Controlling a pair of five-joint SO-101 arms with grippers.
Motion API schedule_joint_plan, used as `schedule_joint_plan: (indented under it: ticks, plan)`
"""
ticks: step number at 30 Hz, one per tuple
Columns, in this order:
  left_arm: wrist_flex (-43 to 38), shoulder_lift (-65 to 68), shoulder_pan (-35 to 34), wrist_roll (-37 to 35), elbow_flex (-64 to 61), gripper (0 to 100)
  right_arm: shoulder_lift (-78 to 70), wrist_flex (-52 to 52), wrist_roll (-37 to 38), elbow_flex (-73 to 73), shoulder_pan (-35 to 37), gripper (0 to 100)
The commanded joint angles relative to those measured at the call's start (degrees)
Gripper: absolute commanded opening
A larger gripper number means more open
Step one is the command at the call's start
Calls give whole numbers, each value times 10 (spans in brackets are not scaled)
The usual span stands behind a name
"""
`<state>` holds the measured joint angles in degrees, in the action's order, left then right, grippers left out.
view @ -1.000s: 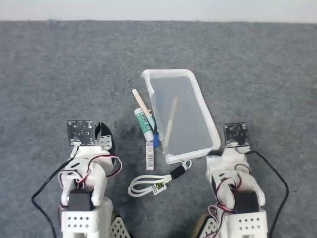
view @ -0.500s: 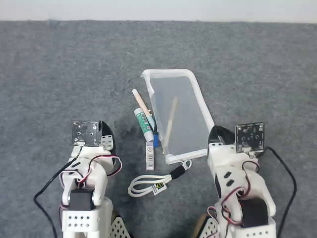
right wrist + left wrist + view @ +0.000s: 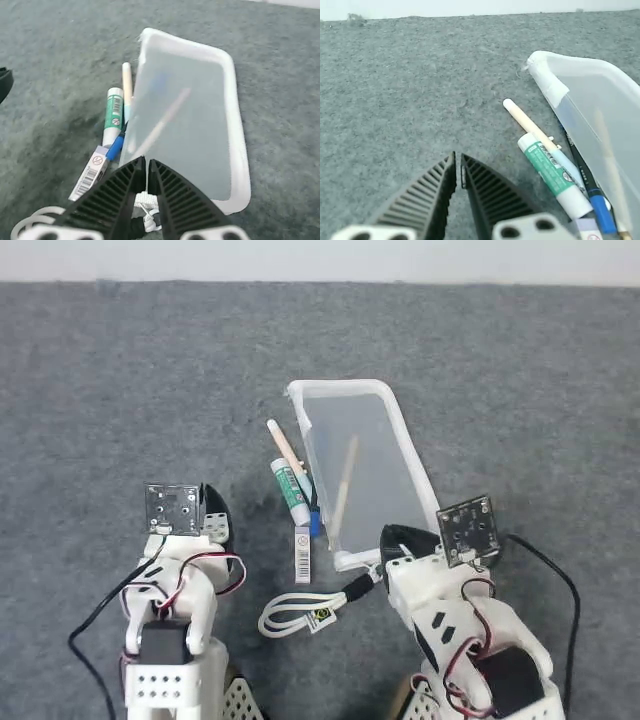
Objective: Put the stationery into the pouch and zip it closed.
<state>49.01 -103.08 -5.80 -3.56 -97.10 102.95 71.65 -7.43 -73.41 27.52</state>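
Note:
The translucent pouch with a white rim lies flat at mid-table, a cream stick showing through it. Beside its long edge lie a cream pen, a green-and-white tube, a blue pen and a barcoded white piece. My right gripper is shut and sits at the pouch's near corner; in the right wrist view its tips lie over the pouch. My left gripper is shut, left of the tube and apart from it.
A white strap loop with a black clip runs from the pouch's near corner toward the arms. Grey felt covers the table, and a pale wall edge runs along the far side. Open felt lies left and right of the pouch.
The right arm has swung left, bringing its gripper from the pouch's right side to its near corner. The left arm shifted slightly at first, then stayed put.

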Motion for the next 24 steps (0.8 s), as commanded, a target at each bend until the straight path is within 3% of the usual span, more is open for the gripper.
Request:
schedule_joint_plan:
  ticks: [1, 15, 24]
  plan:
    - [-18, -9, 4, 4, 6, 13, -66, 0, -9, 34, 23, 6]
    - [-17, -9, 4, 4, 6, 13, -380, -58, -44, 43, 88, 6]
    - [-17, -9, 4, 4, 6, 13, -530, -170, -67, 48, 88, 6]
